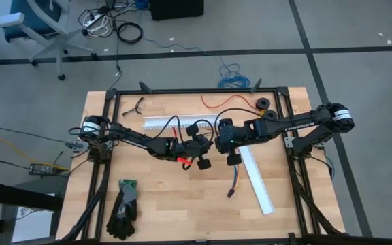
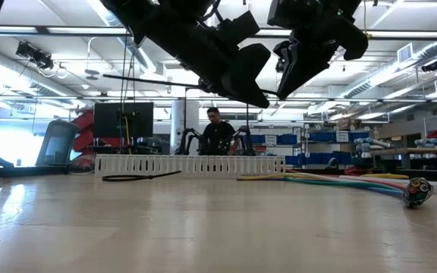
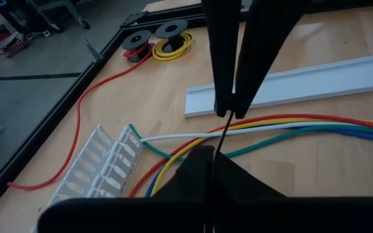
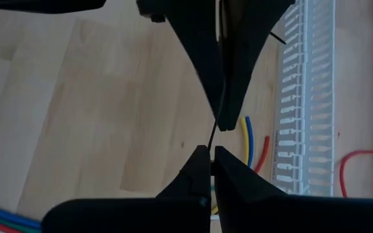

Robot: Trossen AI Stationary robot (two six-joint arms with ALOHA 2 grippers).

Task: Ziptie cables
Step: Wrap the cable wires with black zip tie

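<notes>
- Left gripper (image 1: 201, 151): at centre frame of the high view, raised above the light wooden tabletop (image 1: 169, 204). Its fingers are clenched on a thin black strip (image 3: 223, 133), which runs straight between the two grippers in both wrist views.
- Right gripper (image 1: 222, 136): just right of the left one in the high view, tip to tip with it. It is likewise clenched on the same strip.
- Cables (image 3: 290, 126): a bundle of thin yellow, green, blue, red and white wires lying on the tabletop below the grippers. In the low view the bundle (image 2: 340, 182) runs along the right of the frame to a small dark connector (image 2: 417, 191).
- White slotted plastic channel (image 1: 175, 122): above centre in the high view.
- Plain white plastic strip (image 1: 257, 180): lower right of centre.
- Dark work gloves (image 1: 123, 207): lower left.
</notes>
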